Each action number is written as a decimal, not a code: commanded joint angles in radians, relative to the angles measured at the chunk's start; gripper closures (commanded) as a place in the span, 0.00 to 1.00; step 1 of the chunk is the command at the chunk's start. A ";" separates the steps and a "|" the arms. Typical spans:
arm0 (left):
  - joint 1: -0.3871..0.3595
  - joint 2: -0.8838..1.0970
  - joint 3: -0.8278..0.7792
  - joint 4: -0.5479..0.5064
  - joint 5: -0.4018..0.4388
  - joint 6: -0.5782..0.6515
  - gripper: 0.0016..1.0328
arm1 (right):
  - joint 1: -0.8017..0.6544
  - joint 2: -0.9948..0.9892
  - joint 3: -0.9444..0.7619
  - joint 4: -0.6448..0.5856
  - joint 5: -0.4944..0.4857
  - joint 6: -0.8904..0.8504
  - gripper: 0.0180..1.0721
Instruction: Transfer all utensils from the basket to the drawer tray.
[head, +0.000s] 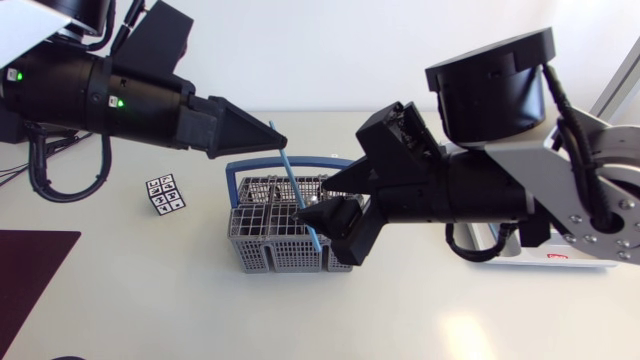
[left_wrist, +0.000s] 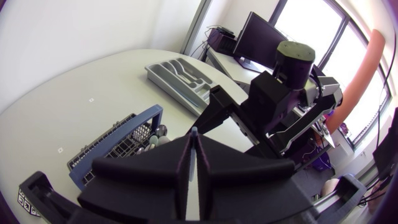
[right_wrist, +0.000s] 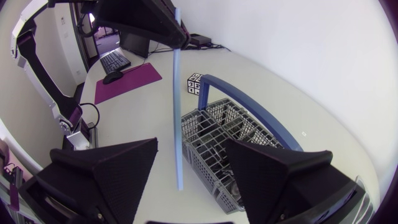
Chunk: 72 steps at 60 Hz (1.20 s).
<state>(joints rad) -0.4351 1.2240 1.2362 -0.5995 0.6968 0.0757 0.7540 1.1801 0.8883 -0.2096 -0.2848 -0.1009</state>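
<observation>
A thin blue utensil (head: 293, 180) hangs tilted over the grey basket (head: 270, 250). My left gripper (head: 275, 140) is shut on its upper end. In the left wrist view the shaft (left_wrist: 194, 132) shows as a sliver between the closed fingers. My right gripper (head: 318, 210) sits lower down, open, one finger on each side of the shaft. In the right wrist view the utensil (right_wrist: 178, 112) runs between the fingers (right_wrist: 112, 168) with a gap on both sides. More utensils lie in the basket (right_wrist: 211, 137). The drawer tray (left_wrist: 180, 78) lies to the right of the basket (left_wrist: 106, 149).
The basket has a blue arched handle (head: 240, 170). A small patterned cube (head: 165, 194) sits on the table to its left. A dark purple mat (head: 30, 280) lies at the left front edge. My right arm (head: 470, 190) hides part of the table to the right of the basket.
</observation>
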 joint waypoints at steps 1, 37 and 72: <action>-0.010 0.023 0.042 0.014 0.024 -0.037 0.97 | 0.013 0.032 0.015 0.026 -0.004 0.006 0.36; -0.027 0.031 0.054 0.009 0.033 -0.053 0.97 | 0.028 0.049 0.008 0.052 0.038 -0.025 0.95; 0.093 0.039 0.249 0.099 0.033 -0.109 0.14 | -0.051 -0.097 -0.114 -0.047 0.033 -0.034 0.95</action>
<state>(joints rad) -0.3576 1.2549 1.4593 -0.5091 0.7280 -0.0055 0.7456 1.1332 0.8093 -0.2386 -0.2584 -0.1211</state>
